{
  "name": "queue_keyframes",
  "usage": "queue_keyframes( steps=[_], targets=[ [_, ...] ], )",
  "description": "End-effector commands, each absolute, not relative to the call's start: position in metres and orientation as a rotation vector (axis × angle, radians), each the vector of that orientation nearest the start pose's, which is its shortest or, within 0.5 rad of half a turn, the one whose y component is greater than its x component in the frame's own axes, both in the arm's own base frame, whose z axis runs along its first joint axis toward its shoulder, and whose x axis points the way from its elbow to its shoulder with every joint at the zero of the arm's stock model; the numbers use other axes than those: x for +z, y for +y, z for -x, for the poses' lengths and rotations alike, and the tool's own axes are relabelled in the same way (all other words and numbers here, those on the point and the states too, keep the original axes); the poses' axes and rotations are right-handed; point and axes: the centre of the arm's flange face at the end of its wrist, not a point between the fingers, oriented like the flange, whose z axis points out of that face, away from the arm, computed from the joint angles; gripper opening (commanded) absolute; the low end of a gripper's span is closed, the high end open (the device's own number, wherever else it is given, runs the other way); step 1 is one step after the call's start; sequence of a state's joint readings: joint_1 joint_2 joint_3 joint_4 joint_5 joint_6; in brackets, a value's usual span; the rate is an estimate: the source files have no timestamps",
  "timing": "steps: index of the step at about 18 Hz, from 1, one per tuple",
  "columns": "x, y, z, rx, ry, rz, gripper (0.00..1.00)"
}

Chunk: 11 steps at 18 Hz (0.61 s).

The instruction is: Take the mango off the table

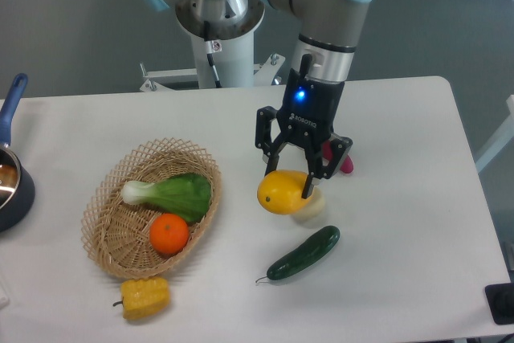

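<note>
The mango (279, 192) is a glossy yellow oval with an orange blush at its left end. It sits between the fingers of my gripper (290, 181), which comes down from above at the middle of the white table (401, 158). The jaws are closed against the mango's sides. The mango is held high above the table. A pale round object (312, 206) lies just behind and below it.
A wicker basket (108, 238) at the left holds a bok choy (173, 193) and an orange (169, 234). A yellow bell pepper lies in front of it. A cucumber (304, 252) lies below the gripper. A pink item (347, 164) peeks out behind the gripper. A blue pan (10, 182) is at the left edge.
</note>
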<state>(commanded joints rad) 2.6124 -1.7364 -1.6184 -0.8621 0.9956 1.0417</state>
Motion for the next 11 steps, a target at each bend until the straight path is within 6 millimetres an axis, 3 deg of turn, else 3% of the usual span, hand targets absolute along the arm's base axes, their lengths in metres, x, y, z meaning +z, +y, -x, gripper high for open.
queue_keyframes(
  steps=[11],
  targets=[
    [0.4767,0.4582,0.4101,0.166,0.167,2.395,0.04]
  ],
)
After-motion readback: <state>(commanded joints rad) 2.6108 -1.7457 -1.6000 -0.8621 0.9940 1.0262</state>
